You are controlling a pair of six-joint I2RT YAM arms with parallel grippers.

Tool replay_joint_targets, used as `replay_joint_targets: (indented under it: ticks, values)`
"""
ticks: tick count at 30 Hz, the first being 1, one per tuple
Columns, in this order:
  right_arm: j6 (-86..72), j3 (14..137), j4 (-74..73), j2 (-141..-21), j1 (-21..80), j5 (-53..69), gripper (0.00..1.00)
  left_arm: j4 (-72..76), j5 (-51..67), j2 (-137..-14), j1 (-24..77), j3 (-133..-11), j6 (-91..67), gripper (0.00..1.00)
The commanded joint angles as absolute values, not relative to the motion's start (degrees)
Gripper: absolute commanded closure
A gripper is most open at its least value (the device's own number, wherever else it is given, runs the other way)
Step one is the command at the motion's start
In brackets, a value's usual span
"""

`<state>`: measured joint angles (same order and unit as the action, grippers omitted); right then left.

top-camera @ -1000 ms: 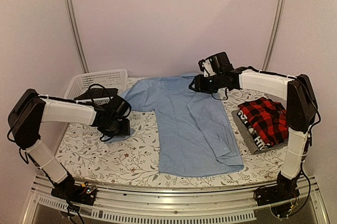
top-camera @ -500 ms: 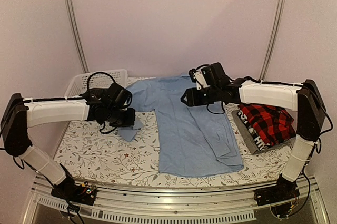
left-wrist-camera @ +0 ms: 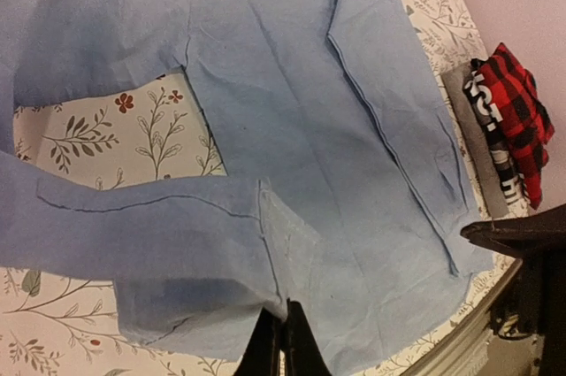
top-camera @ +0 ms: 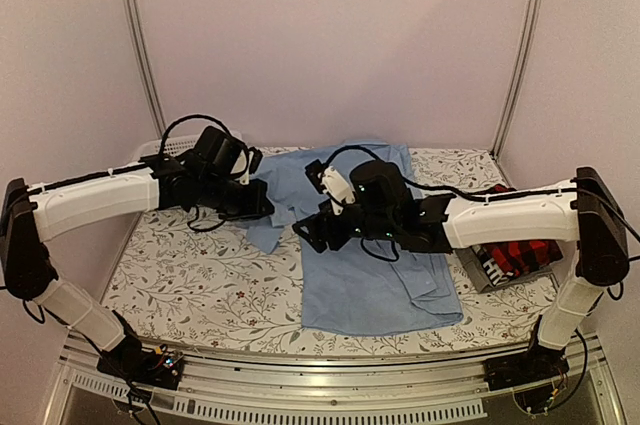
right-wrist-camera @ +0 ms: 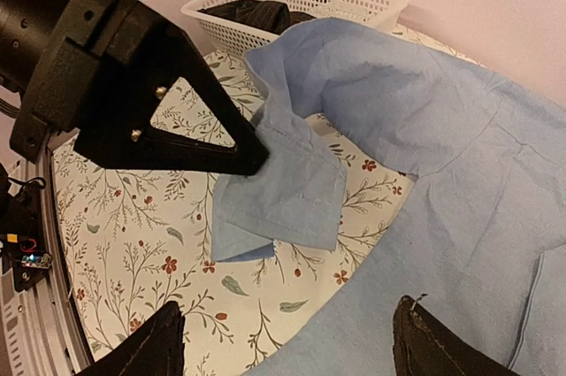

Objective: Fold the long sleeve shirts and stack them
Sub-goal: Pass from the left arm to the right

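Pale walls enclose a table with white floral cloth. The plain light blue button-up shirt lies across its middle, down to the near edge. The left gripper pinches the shirt's sleeve cuff, lifted off the cloth. The right gripper, opened wide, hovers just beside that cuff. A red-and-black plaid shirt lies on a grey shirt at the right edge

The left gripper, fingers pinched together, holds the cuff of the blue shirt, whose sleeve stretches left over the flowered tablecloth; far right, a red plaid shirt lies on a grey shirt
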<state>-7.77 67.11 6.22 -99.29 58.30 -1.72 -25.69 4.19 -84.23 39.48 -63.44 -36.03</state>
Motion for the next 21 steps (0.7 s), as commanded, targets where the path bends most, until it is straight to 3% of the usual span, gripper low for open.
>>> replay_joint_targets:
  ticks: [1, 11, 16, 21]
  values:
    - [-1.2, 70.0, 12.1, -101.7, 60.4, -7.5, 0.17, -27.5, 9.0, -84.9, 38.8, -65.8, -35.5, 1.0]
    - [4.1, 78.1, 12.4, -112.5, 62.7, -11.5, 0.12, -27.5, 13.6, -84.7, 37.0, -66.0, -36.0, 1.0]
    - [3.9, 80.5, 12.7, -115.0, 63.3, -12.0, 0.18, -27.4, 14.8, -84.1, 36.3, -65.3, -35.7, 1.0]
    - [3.3, 84.0, 11.6, -117.6, 63.6, -11.9, 0.32, -27.1, 15.5, -84.0, 35.8, -65.0, -35.8, 1.0]
